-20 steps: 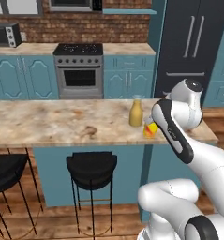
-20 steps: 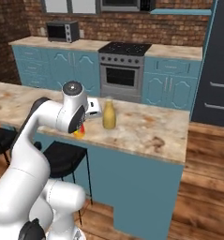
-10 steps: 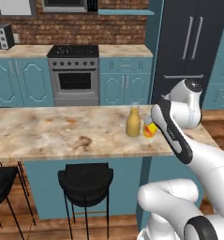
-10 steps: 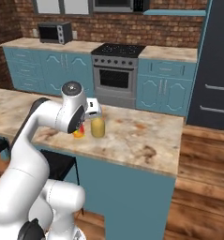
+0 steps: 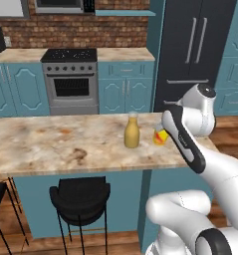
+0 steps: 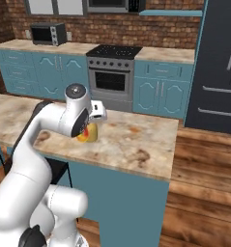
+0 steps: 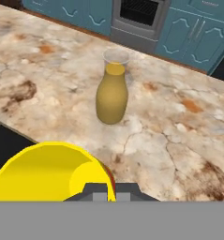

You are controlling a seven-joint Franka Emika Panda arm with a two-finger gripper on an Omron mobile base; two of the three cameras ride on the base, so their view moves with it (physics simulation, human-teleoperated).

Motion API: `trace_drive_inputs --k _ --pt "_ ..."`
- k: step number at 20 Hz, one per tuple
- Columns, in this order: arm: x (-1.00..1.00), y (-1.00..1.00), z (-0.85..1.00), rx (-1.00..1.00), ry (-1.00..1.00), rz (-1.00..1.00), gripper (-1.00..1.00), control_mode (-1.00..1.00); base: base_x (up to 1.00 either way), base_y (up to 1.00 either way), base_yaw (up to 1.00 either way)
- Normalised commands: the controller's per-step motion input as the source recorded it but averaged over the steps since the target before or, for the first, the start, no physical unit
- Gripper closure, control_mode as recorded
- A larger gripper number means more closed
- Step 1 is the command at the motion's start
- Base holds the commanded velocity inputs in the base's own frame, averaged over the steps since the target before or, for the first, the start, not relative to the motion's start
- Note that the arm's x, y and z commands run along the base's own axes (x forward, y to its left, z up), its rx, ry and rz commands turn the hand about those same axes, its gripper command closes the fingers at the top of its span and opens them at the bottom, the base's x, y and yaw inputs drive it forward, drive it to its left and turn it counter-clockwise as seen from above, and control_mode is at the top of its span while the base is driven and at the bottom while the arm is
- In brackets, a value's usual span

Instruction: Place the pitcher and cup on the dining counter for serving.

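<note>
The mustard pitcher (image 5: 132, 130) stands upright on the dining counter (image 5: 51, 147), a beige marbled slab on a teal base. My gripper (image 5: 163, 131) hangs just right of it, shut on the small yellow cup (image 5: 160, 136) with orange-red on its side. In the hand view the cup (image 7: 45, 174) lies tilted, mouth toward the camera, in front of my gripper (image 7: 111, 191). There the pitcher (image 7: 112, 95) stands a short way beyond it on the dining counter (image 7: 179, 140). In the right base view my arm covers most of the cup (image 6: 81, 137) and the pitcher (image 6: 93, 133).
Black bar stools (image 5: 80, 195) stand under the counter's overhang. Behind the counter are the stove (image 5: 70, 74), teal cabinets, a dark fridge (image 5: 195, 50) and a microwave (image 6: 48, 34). The counter's right end (image 6: 170, 144) borders a wooden floor.
The whole picture has shifted because the base moved. The cup has stayed in my gripper. In the right base view my hand now overlaps the pitcher.
</note>
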Motion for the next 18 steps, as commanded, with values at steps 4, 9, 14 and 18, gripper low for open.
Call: trace_drive_inputs --k 4,9,14,18 --pt "0.20 -0.44 -0.12 0.00 0.00 -0.10 1.00 -1.00 0.00 0.00 0.00" --pt "0.37 -0.48 -0.33 0.00 0.00 -0.08 1.00 -1.00 0.00 0.00 0.00" --pt "0.39 -0.30 -0.37 0.00 0.02 -0.02 1.00 -1.00 0.00 0.00 0.00" --pt "0.39 -0.10 -0.32 0.00 0.07 0.00 1.00 -1.00 0.00 0.00 0.00"
